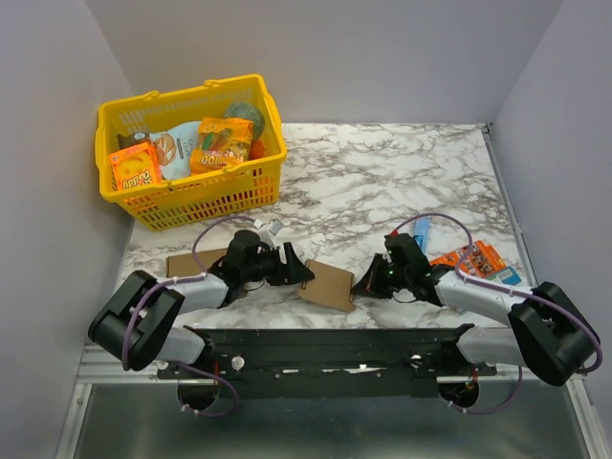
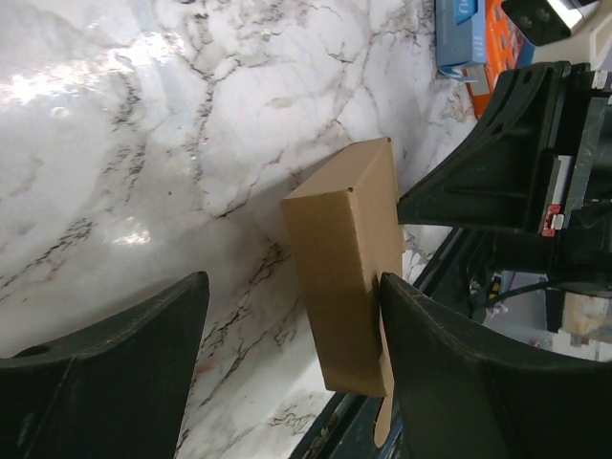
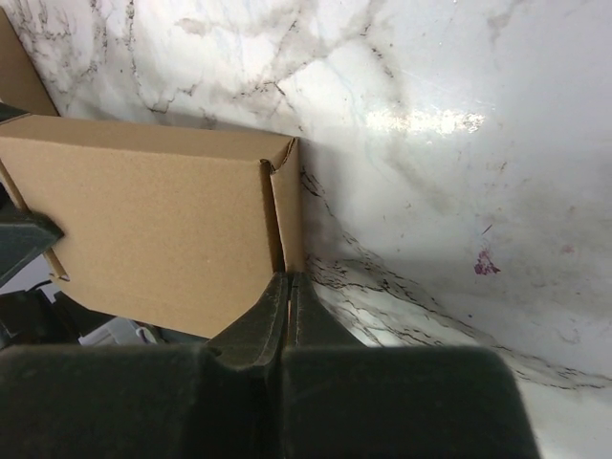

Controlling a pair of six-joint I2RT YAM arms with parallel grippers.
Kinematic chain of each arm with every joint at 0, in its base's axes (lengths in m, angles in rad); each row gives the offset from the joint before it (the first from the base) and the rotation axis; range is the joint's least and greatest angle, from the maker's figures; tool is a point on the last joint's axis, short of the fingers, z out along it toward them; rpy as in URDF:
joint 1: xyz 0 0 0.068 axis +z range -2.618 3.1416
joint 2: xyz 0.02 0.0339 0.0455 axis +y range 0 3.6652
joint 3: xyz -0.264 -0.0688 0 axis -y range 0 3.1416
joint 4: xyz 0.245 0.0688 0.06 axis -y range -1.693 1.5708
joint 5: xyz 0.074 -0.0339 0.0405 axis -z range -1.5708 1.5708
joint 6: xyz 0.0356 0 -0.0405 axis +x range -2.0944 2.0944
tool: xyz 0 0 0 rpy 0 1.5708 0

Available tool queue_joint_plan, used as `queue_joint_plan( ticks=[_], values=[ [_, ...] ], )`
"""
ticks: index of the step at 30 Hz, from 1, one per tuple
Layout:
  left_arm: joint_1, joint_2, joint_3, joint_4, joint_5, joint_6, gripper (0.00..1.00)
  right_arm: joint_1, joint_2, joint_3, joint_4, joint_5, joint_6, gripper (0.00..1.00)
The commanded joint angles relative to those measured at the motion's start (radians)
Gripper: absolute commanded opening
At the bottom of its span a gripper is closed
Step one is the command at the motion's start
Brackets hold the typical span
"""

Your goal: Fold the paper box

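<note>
The paper box (image 1: 327, 285) is a small brown cardboard piece standing partly folded near the table's front edge, between my two grippers. My left gripper (image 1: 301, 275) is open at its left end. In the left wrist view the box (image 2: 349, 258) sits between the wide-apart jaws (image 2: 292, 287), against the right finger (image 2: 449, 373) and apart from the left finger (image 2: 124, 363). My right gripper (image 1: 361, 285) is shut on a thin end flap of the box. In the right wrist view the fingertips (image 3: 290, 285) pinch that flap (image 3: 287, 206) beside the box's broad face (image 3: 143, 229).
A flat brown cardboard rectangle (image 1: 196, 260) lies under my left arm. A yellow basket (image 1: 196, 196) with snack packs stands at the back left. Orange snack packs (image 1: 473, 258) and a blue item (image 1: 422, 232) lie by my right arm. The black base rail (image 1: 325, 344) runs along the front edge.
</note>
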Motion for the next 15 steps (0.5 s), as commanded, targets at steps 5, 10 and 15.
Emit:
queue_joint_plan(
  ticks=[5, 10, 15],
  values=[
    [-0.045, 0.109, 0.034, 0.189, 0.108, -0.107, 0.42, -0.003, 0.008, 0.011, -0.095, 0.07, -0.131, 0.03],
    [-0.044, 0.106, 0.07, 0.154, 0.128, -0.17, 0.31, 0.017, -0.138, 0.066, -0.133, 0.115, -0.263, 0.35],
    [-0.036, 0.061, 0.103, 0.036, 0.151, -0.23, 0.28, 0.146, -0.305, 0.133, -0.141, 0.254, -0.528, 0.67]
  ],
)
